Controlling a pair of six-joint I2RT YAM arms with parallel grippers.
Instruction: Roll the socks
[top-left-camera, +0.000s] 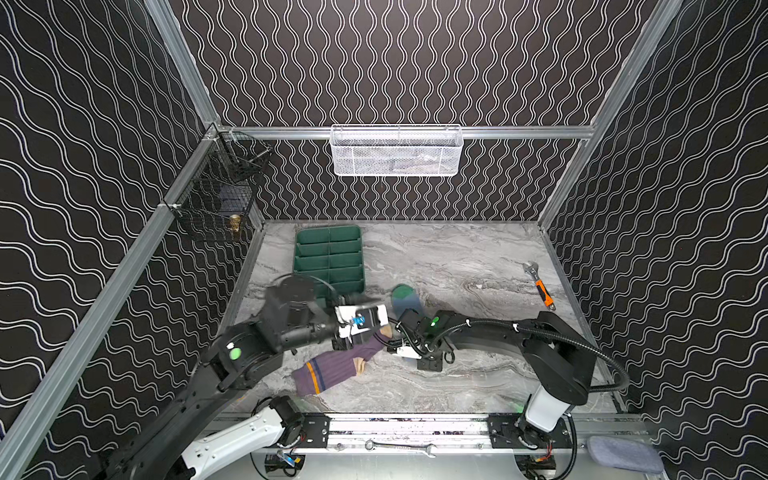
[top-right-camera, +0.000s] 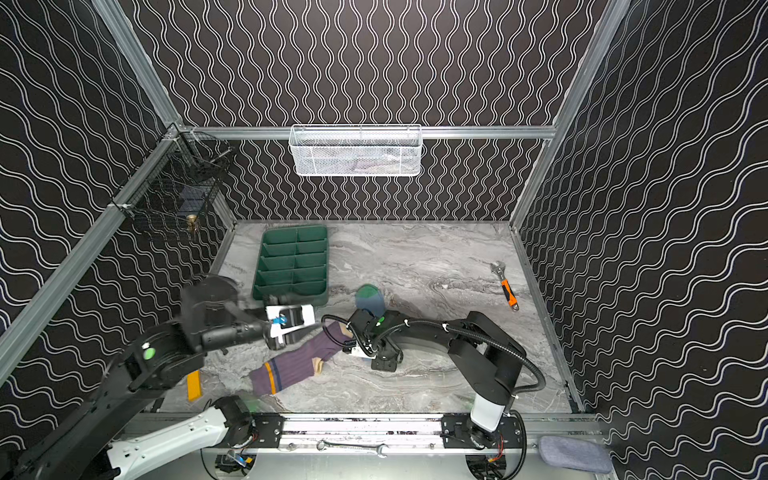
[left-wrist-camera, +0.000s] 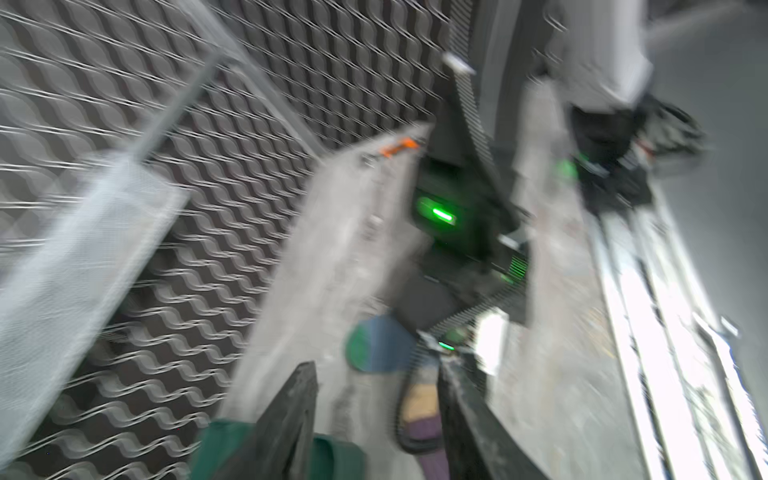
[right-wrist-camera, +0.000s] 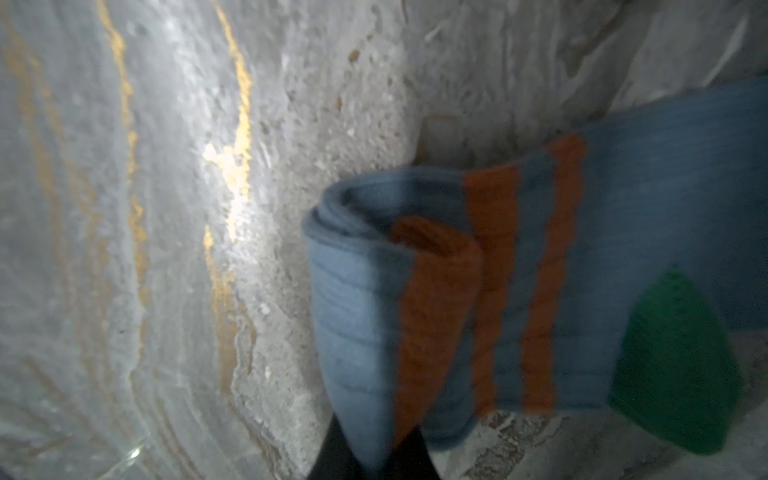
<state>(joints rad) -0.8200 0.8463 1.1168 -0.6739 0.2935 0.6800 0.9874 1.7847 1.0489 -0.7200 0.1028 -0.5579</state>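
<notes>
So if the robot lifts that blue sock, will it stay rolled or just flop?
Probably floppy: the blue sock is soft ribbed knit, curled over itself where the right gripper pinches it. The loose roll would likely uncurl if released. Its unrolled end, with the green toe, would probably dangle when lifted.

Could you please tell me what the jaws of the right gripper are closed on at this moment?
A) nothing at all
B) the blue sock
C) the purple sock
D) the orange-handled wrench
B, since in the right wrist view the jaws of the right gripper pinch the folded-over, orange-striped end of the blue sock.
</notes>
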